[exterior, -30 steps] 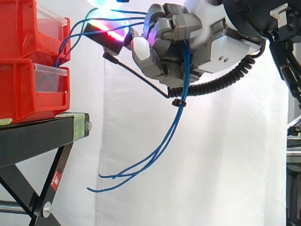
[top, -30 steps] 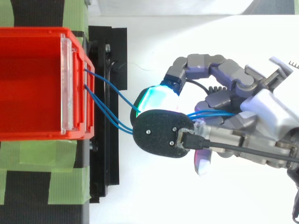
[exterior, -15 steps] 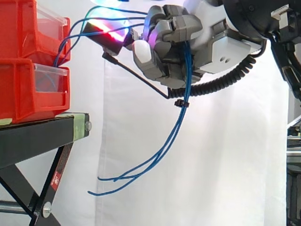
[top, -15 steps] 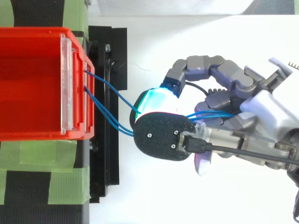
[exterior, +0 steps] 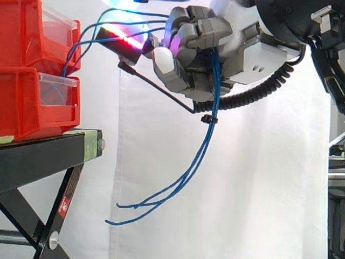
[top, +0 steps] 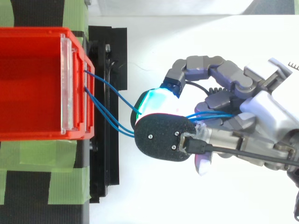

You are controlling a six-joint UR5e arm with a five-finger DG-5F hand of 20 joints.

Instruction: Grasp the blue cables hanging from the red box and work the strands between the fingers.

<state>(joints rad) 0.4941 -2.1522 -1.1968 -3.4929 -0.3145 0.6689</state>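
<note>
Since the fingers (exterior: 199, 29) of the hand (exterior: 188, 75) are curled tightly over the blue cables (exterior: 207, 135), the grasp itself looks made: the strands enter the closed hand on the side facing the bins and leave it underneath. Just below the hand a small black tie (exterior: 209, 118) gathers them into one bundle. From there they hang free, sweep down and back toward the stand, and end splayed apart in mid-air, touching nothing.

Judging by that held curve, the strands are thin and light but springy rather than limp. Their smooth jacket will probably slip easily between the pads. Light pressure should be enough to roll them. The best place to hold is above the tie, where they lie together; below it they fan out and would escape one by one.

Farther out, the strands arc with some slack across the open gap to the front of the upper red box (exterior: 32, 32). Because they are anchored there, a hard pull seems unwise. In the top view they pass under a green-glowing pad (top: 154, 100). Beneath that box sits a second red bin (exterior: 32, 102) on the black stand (exterior: 38, 156), with the white curtain (exterior: 259, 189) behind.
</note>
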